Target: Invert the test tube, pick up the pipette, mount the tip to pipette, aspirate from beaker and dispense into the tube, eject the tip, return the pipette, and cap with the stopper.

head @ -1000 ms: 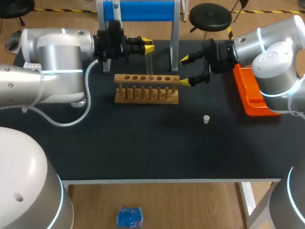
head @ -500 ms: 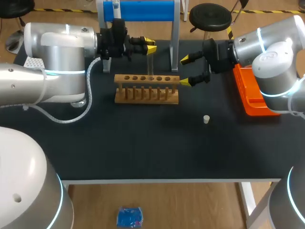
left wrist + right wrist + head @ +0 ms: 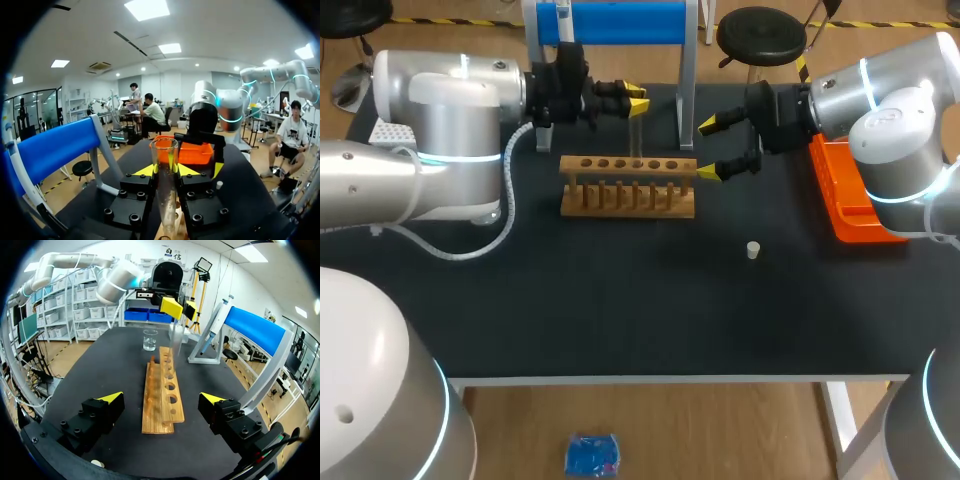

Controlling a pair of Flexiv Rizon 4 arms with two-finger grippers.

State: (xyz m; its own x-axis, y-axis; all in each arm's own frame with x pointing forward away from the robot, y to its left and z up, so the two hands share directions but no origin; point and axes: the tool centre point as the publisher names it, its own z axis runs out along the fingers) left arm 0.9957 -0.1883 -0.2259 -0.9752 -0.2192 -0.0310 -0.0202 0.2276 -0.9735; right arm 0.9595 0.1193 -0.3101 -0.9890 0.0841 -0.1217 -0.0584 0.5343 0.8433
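Note:
A clear test tube (image 3: 634,133) hangs upright over the wooden rack (image 3: 628,186), with my left gripper (image 3: 635,100) shut on its upper part. In the left wrist view the test tube (image 3: 167,197) stands between the yellow fingertips of the left gripper (image 3: 167,170), its open rim uppermost. My right gripper (image 3: 709,148) is open beside the rack's right end, holding nothing. In the right wrist view the right gripper (image 3: 162,398) faces along the rack (image 3: 161,405); beyond it are the held tube (image 3: 175,337), the beaker (image 3: 150,340) and the pipette (image 3: 214,330) on its blue stand.
A small white stopper (image 3: 753,250) lies on the black table in front of the rack, to its right. An orange tray (image 3: 848,195) sits at the right edge under my right arm. The blue pipette stand (image 3: 610,22) rises behind the rack.
My left arm's wrist has shifted slightly to the right, carrying the tube a little with it above the rack. The right arm has not moved.

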